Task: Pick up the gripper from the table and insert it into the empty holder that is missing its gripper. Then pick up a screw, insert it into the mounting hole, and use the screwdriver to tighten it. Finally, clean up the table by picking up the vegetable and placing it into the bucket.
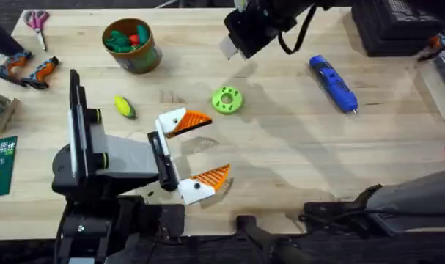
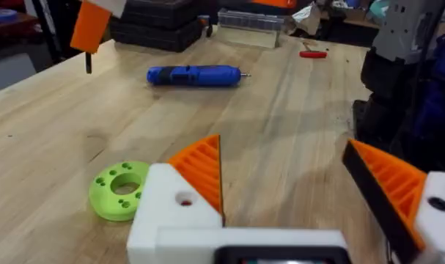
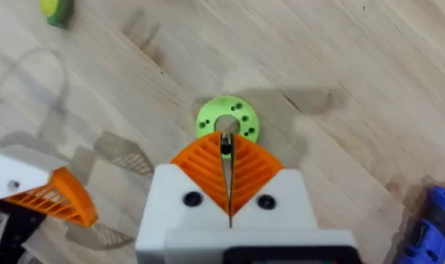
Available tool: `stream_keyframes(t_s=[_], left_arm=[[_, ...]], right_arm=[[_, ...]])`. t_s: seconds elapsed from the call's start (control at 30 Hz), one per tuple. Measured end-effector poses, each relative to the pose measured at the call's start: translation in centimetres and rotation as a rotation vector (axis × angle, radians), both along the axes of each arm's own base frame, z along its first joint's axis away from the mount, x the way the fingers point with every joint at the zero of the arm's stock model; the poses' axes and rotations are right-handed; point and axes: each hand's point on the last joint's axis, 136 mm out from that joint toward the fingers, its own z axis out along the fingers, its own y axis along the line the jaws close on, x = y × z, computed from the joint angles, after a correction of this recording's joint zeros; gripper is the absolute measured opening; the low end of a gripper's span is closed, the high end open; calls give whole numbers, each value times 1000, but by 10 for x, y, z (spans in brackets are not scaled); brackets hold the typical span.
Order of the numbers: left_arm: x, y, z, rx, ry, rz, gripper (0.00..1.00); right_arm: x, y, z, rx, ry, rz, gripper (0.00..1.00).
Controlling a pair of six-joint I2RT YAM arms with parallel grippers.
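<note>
While our right gripper [image 3: 228, 183] pinches a dark screw [image 3: 226, 145] above the green disc [image 3: 227, 121], our left gripper [image 1: 195, 152] waits wide open, empty (mid-worktop).

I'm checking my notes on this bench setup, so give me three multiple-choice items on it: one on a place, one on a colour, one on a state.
1. Where is the screwdriver?
A. In a tub
B. On the table, right of the green disc
C. Held by an arm

2. What colour is the vegetable lying on the table?
A. Red
B. Yellow-green
C. Blue

3. How is the left gripper?
A. Open and empty
B. Shut on the disc
C. Shut on the screwdriver

Answers: B, it lies on bare wood to the disc's right. B, it is yellow with a green end. A, its fingers stand apart with nothing between them.
</note>
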Motion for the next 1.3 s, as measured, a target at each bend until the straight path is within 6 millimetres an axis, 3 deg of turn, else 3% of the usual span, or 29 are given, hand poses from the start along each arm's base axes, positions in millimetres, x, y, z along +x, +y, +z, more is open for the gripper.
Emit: stream_keyframes(t_s=[0.13,0.37,0.47,0.5,0.57,0.73,0.87,1.3], left_arm=[[0,0,0,0,0,0,985],[0,0,0,0,0,0,987],[0,0,0,0,0,0,986],[0,0,0,0,0,0,986],[0,0,0,0,0,0,986],[0,0,0,0,0,0,986],[0,0,0,0,0,0,986],[0,0,0,0,0,0,986]], right_arm=[[-21,13,8,8,0,50,7],[-81,54,18,4,26,218,7],[-105,70,29,13,20,286,7],[-125,82,43,30,13,337,7],[-133,85,52,34,14,354,7],[-138,98,57,34,20,374,7],[-137,108,35,-10,58,381,7],[-134,108,27,-38,59,371,7]])
